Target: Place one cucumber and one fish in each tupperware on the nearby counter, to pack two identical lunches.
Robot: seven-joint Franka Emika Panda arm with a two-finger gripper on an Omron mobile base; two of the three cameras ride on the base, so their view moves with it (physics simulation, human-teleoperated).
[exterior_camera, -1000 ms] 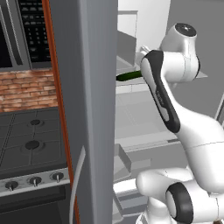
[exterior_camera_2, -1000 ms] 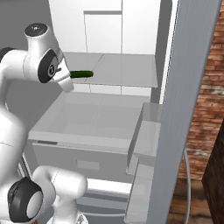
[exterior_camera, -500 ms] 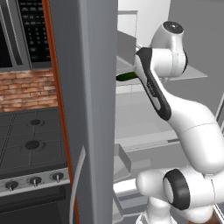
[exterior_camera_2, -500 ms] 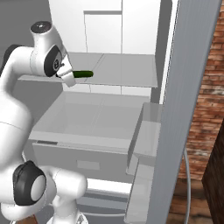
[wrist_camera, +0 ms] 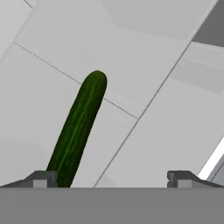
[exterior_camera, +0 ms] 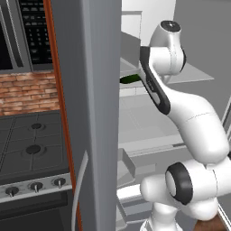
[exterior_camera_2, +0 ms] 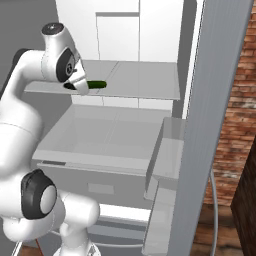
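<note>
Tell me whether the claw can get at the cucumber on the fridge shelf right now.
Probably yes. The claw is open and right at the cucumber, which lies alone on the shelf with nothing between them. It sits nearer one fingertip, so a small sideways shift may help.

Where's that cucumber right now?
The cucumber lies on a pale shelf inside the open fridge, near the shelf's left end in the right base view, with the open gripper right at its near end.

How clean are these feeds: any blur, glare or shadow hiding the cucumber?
Hand view: sharp, flat even light, no glare; the cucumber shows crisp stripes between the open end effector tips. Left base view: cucumber mostly hidden behind the arm and fridge door. Right base view: clear, soft shading on the shelf.
</note>
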